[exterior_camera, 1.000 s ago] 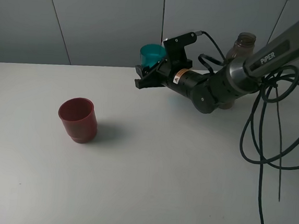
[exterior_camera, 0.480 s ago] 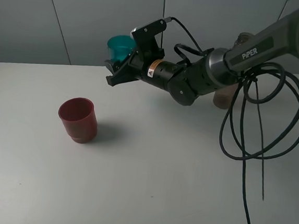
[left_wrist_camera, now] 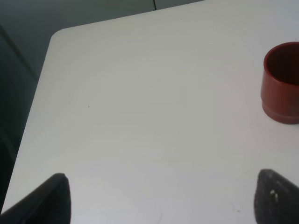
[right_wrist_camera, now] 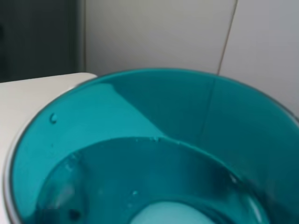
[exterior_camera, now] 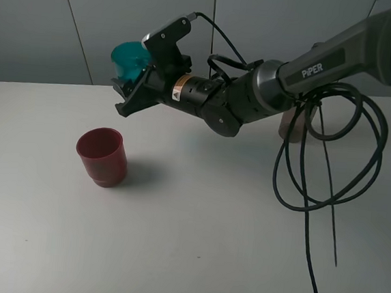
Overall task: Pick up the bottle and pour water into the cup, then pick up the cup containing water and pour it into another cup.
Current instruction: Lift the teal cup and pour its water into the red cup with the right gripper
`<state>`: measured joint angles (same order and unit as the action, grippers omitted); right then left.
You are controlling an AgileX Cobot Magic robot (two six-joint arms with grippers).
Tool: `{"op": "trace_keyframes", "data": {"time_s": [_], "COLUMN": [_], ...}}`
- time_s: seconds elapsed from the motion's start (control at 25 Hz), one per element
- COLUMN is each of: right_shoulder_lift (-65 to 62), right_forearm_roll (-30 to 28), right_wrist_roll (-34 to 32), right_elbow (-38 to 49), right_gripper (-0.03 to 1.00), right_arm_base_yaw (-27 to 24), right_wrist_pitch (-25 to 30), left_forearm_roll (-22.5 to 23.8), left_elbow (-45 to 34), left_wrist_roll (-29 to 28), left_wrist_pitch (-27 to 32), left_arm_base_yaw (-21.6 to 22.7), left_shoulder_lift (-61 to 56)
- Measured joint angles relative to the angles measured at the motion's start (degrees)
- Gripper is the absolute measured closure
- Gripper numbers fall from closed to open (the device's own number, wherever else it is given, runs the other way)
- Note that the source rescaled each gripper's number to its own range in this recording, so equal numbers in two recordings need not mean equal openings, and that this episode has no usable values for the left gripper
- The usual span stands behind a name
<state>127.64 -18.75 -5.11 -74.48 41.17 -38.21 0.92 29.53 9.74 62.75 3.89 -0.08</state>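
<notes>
My right gripper point(exterior_camera: 134, 81) is shut on the teal-blue cup point(exterior_camera: 126, 57) and holds it in the air, above and just behind the dark red cup point(exterior_camera: 102, 155). The teal cup is roughly upright. In the right wrist view the teal cup point(right_wrist_camera: 149, 154) fills the picture and has water in it. The red cup stands upright on the white table point(exterior_camera: 195, 229) at the left and also shows in the left wrist view point(left_wrist_camera: 282, 84). The bottle point(exterior_camera: 286, 125) is mostly hidden behind my right arm; only its brownish base shows. My left gripper point(left_wrist_camera: 166, 200) is open and empty above the table.
Black cables point(exterior_camera: 315, 191) hang in loops from the right arm over the right half of the table. A grey panelled wall point(exterior_camera: 124, 24) stands behind the table. The table's left corner point(left_wrist_camera: 56, 37) shows in the left wrist view.
My right arm has swung left with the teal cup, from the back middle of the table to above the red cup. The bottle has become more hidden behind the arm.
</notes>
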Motion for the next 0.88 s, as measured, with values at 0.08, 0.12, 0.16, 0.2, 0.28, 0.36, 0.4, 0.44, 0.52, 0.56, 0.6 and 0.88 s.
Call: {"op": "trace_keyframes", "data": {"time_s": [0.08,0.12,0.16,0.2,0.28,0.36,0.4,0.44,0.52,0.56,0.6,0.88], "right_shoulder_lift": [0.0,0.0,0.0,0.0,0.0,0.0,0.0,0.0,0.1,0.6,1.2,5.6], "right_forearm_roll": [-0.1,-0.1,-0.1,-0.1,-0.1,-0.1,0.0,0.0,0.0,0.0,0.0,0.0], "right_wrist_roll": [0.7,1.4,1.8,2.1,3.1,4.0,4.2,4.4,4.5,4.5,4.5,4.7], "right_elbow": [0.0,0.0,0.0,0.0,0.0,0.0,0.0,0.0,-0.4,-0.9,-1.7,-6.9], "right_gripper": [0.9,0.9,0.9,0.9,0.9,0.9,0.9,0.9,0.9,0.9,0.9,0.9], "right_arm_base_yaw": [0.5,0.6,0.7,0.9,0.9,0.9,0.9,0.9,0.9,0.9,1.0,1.0], "right_wrist_pitch": [0.0,0.0,0.0,0.0,0.0,0.1,0.3,0.5,1.1,1.7,2.2,3.2], "left_forearm_roll": [0.0,0.0,0.0,0.0,0.0,0.0,0.0,0.0,0.0,0.0,0.0,0.0], "left_elbow": [0.0,0.0,0.0,0.0,0.0,0.0,0.0,0.0,0.0,0.0,0.0,0.0], "left_wrist_roll": [0.0,0.0,0.0,0.0,0.0,0.0,0.0,0.0,0.0,0.0,0.0,0.0], "left_wrist_pitch": [0.0,0.0,0.0,0.0,0.0,0.0,0.0,0.0,0.0,0.0,0.0,0.0], "left_arm_base_yaw": [0.0,0.0,0.0,0.0,0.0,0.0,0.0,0.0,0.0,0.0,0.0,0.0], "left_shoulder_lift": [0.0,0.0,0.0,0.0,0.0,0.0,0.0,0.0,0.0,0.0,0.0,0.0]}}
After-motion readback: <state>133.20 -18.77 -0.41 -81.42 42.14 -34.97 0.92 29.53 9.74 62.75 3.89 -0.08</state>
